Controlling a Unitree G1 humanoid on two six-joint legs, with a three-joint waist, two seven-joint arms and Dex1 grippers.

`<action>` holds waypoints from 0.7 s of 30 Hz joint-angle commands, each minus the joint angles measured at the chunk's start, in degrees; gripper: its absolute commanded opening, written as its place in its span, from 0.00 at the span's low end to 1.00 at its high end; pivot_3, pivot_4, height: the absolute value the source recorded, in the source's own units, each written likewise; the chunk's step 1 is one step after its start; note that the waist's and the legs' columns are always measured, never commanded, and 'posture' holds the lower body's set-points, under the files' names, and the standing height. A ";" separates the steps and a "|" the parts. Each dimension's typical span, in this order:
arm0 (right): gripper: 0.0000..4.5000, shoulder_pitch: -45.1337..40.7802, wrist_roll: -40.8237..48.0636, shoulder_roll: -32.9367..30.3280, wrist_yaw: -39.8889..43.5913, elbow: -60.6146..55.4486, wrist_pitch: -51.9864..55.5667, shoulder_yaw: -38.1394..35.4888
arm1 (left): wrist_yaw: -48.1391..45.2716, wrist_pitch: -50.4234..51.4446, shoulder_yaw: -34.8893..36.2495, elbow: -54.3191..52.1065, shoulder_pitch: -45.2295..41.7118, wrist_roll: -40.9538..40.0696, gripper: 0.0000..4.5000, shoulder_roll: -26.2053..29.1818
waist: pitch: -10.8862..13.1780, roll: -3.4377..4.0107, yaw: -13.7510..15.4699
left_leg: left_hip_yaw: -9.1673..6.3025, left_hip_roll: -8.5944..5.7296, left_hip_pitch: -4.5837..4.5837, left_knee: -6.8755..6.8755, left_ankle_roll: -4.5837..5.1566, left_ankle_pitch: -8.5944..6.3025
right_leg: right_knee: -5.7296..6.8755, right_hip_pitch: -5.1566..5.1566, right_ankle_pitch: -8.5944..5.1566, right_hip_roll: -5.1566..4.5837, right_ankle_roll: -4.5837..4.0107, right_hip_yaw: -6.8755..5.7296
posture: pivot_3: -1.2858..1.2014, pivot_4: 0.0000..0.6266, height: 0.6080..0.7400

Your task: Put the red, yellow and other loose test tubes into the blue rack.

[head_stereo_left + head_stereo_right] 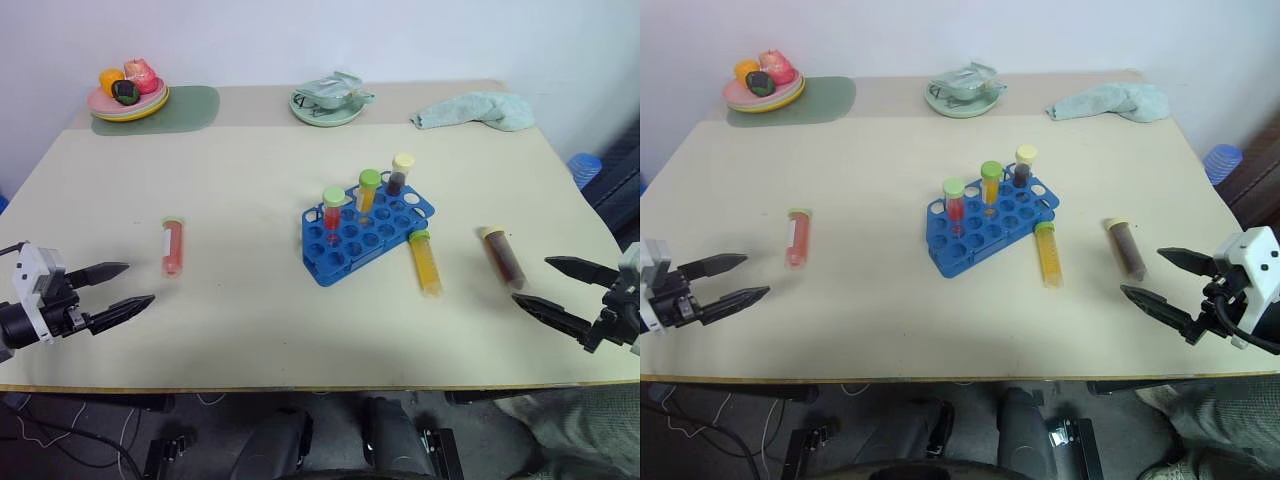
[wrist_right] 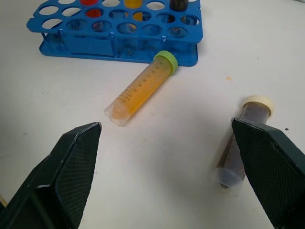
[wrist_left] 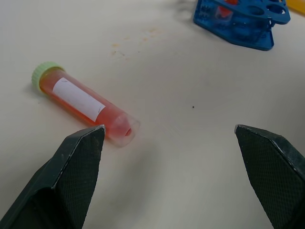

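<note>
Three tubes still lie loose on the table, and both my grippers are wide open, holding nothing.

Head views: the blue rack sits mid-table with three tubes standing in it. From the rack, the red tube lies at 9 o'clock, well apart. The yellow tube lies at 4 o'clock, its cap touching the rack. The brown tube lies at 3 o'clock. My left gripper waits near the red tube, and my right gripper near the brown one, so I think each can take its own side.

Left wrist view: the red tube sits just ahead of my spread fingers.

Right wrist view: the yellow tube lies ahead, between my open fingers, and the brown tube is partly hidden behind the right finger.
</note>
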 commanded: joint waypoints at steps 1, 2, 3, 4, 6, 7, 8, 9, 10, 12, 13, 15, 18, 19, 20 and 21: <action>1.00 -0.29 0.29 -0.68 0.22 -1.16 -0.42 -1.30 | -0.71 0.06 1.53 -0.83 -0.12 0.45 0.99 1.65 | 0.00 0.00 0.00 | 0.00 0.00 0.00 0.00 0.00 0.00 | -0.01 0.00 0.00 0.00 0.00 0.00 | 0.52 0.24 1.00; 1.00 -0.35 0.27 -0.65 0.17 -1.21 -0.40 -1.20 | -0.80 -0.10 1.51 -0.92 -0.12 0.43 0.99 1.62 | 0.00 0.01 0.00 | 0.01 0.00 0.00 0.00 -0.01 0.00 | -0.01 0.00 0.00 0.00 0.00 0.01 | 0.52 0.24 1.00; 1.00 -0.46 0.29 -0.58 0.04 -1.32 -0.36 -1.00 | -0.37 1.17 1.52 -1.68 -0.11 -0.24 0.99 1.50 | 0.00 0.01 0.00 | 0.01 0.00 0.00 0.00 -0.01 0.00 | -0.01 0.00 0.00 0.00 0.00 0.01 | 0.52 0.24 1.00; 1.00 -0.55 0.32 -0.50 -0.08 -1.43 -0.34 -0.83 | -0.24 2.83 1.54 -2.34 -0.19 -1.19 0.99 1.48 | 0.00 0.01 -0.01 | 0.01 0.01 0.00 0.00 -0.01 0.00 | -0.01 0.00 0.00 0.00 0.00 0.01 | 0.52 0.24 1.00; 1.00 -0.76 0.25 -0.43 -0.25 -1.46 -0.43 -0.55 | -0.83 3.38 1.38 -2.86 -0.35 -1.57 0.99 1.33 | 0.00 0.01 -0.01 | 0.01 0.01 0.00 0.00 -0.01 -0.01 | -0.01 0.00 0.00 0.01 0.00 0.01 | 0.52 0.24 1.00; 1.00 -0.85 0.27 -0.42 -0.32 -1.45 -0.39 -0.45 | -1.21 3.54 1.43 -2.89 -0.46 -1.69 0.99 1.19 | 0.00 0.01 -0.01 | 0.01 0.02 0.00 0.00 -0.01 -0.01 | -0.01 0.00 0.00 0.01 0.00 0.02 | 0.52 0.24 1.00; 1.00 -0.94 0.35 -0.41 -0.36 -1.45 -0.34 -0.37 | -1.56 4.17 1.50 -2.97 -0.54 -2.03 0.99 1.06 | 0.00 0.01 -0.01 | 0.01 0.02 0.00 0.00 -0.01 -0.01 | -0.01 0.00 0.00 0.02 0.00 0.02 | 0.52 0.24 1.00; 1.00 -1.06 0.50 -0.40 -0.44 -1.46 -0.20 -0.31 | -1.80 4.78 1.59 -3.09 -0.59 -2.34 0.99 0.97 | 0.00 0.01 -0.01 | 0.01 0.02 0.00 0.00 -0.01 -0.01 | -0.01 0.00 0.00 0.02 0.00 0.02 | 0.52 0.24 1.00; 1.00 -1.21 0.60 -0.41 -0.53 -1.42 -0.13 -0.23 | -2.03 4.85 1.60 -3.26 -0.74 -2.52 0.99 0.80 | 0.00 0.01 -0.01 | 0.01 0.02 0.00 0.00 -0.01 -0.01 | -0.01 0.00 0.00 0.02 0.00 0.02 | 0.52 0.24 1.00; 1.00 -1.80 0.79 -0.51 -0.83 -1.24 0.07 -0.07 | -2.65 5.34 1.43 -4.05 -1.19 -3.32 0.99 0.59 | 0.00 0.01 -0.02 | 0.01 0.02 0.00 0.00 -0.02 -0.01 | -0.01 0.00 0.00 0.02 0.00 0.02 | 0.52 0.24 1.00; 1.00 -2.23 0.89 -0.64 -1.28 -1.13 0.60 0.10 | -3.12 5.68 1.25 -4.53 -1.47 -3.80 0.99 0.52 | 0.00 0.01 -0.02 | 0.02 0.02 0.00 0.00 -0.02 -0.01 | -0.01 0.00 0.00 0.03 -0.01 0.02 | 0.52 0.24 1.00; 1.00 -3.58 1.15 -0.63 -2.28 -0.95 1.16 0.48 | -4.43 6.50 0.79 -5.54 -2.50 -5.39 0.99 0.29 | 0.01 0.02 -0.01 | 0.02 0.03 0.00 0.00 -0.02 -0.01 | -0.01 0.00 0.01 0.03 -0.01 0.02 | 0.52 0.24 1.00; 1.00 -6.92 0.52 -0.29 -5.76 -0.76 2.15 1.79 | -6.71 6.43 -0.69 -6.91 -4.91 -6.81 0.99 -0.55 | 0.01 0.02 -0.01 | 0.02 0.03 0.00 0.00 -0.04 0.01 | -0.02 0.00 0.01 0.03 -0.02 0.02 | 0.52 0.24 1.00; 1.00 -8.43 0.71 -0.07 -7.22 -0.55 3.02 2.27 | -7.30 6.04 -1.26 -7.60 -5.66 -7.05 0.99 -1.04 | 0.01 0.03 -0.01 | 0.03 0.04 0.00 0.00 -0.13 0.06 | -0.01 -0.01 0.01 0.03 -0.02 0.02 | 0.52 0.24 1.00; 1.00 -10.10 1.75 -0.64 -8.24 -0.07 5.29 3.00 | -7.67 6.36 -1.98 -8.62 -6.59 -7.66 0.99 -1.57 | 0.01 0.04 -0.01 | 0.05 0.04 0.00 0.00 -0.27 0.14 | -0.02 0.00 0.02 0.02 -0.02 0.03 | 0.52 0.24 1.00; 1.00 -11.61 2.41 -1.60 -9.01 0.53 7.53 3.95 | -8.01 6.62 -2.79 -9.56 -7.53 -8.14 0.99 -2.08 | 0.01 0.04 -0.02 | 0.06 0.04 0.00 0.00 -0.28 0.14 | -0.02 0.00 0.02 0.02 -0.03 0.03 | 0.52 0.24 1.00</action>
